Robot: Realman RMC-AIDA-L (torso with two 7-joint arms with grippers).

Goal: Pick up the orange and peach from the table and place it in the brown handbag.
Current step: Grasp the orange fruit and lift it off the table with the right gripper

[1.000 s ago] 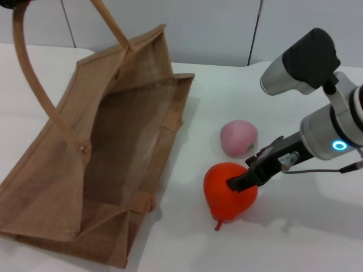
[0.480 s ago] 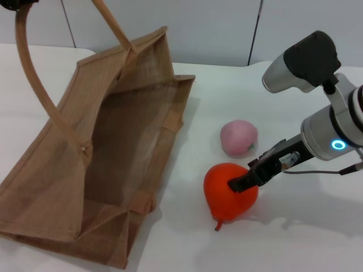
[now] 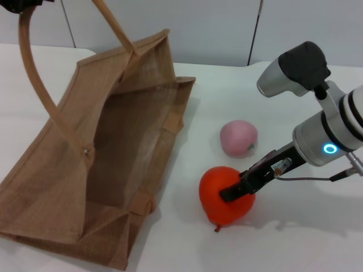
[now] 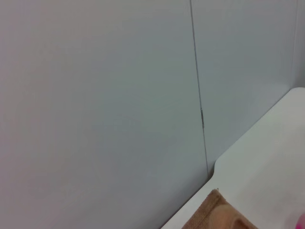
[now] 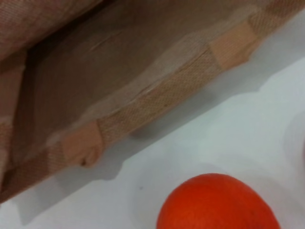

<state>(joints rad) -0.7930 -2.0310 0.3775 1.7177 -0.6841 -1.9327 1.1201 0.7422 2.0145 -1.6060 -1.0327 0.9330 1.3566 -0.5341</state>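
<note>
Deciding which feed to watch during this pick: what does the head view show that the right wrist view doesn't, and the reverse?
Only the head view shows the peach, the right gripper closed on the orange, and the left gripper up at a strap of the brown handbag. Only the right wrist view gives a close look at the bag's rim and its strap tabs. Both show the orange, the bag's open mouth and the white table.

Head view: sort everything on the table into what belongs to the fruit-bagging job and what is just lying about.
Part of the job:
- orange, gripped by the right gripper
- peach, on the table beside the orange
- brown handbag, mouth open toward the fruit, one handle lifted toward the left gripper at the top corner

Just lying about:
- nothing else on the white table
</note>
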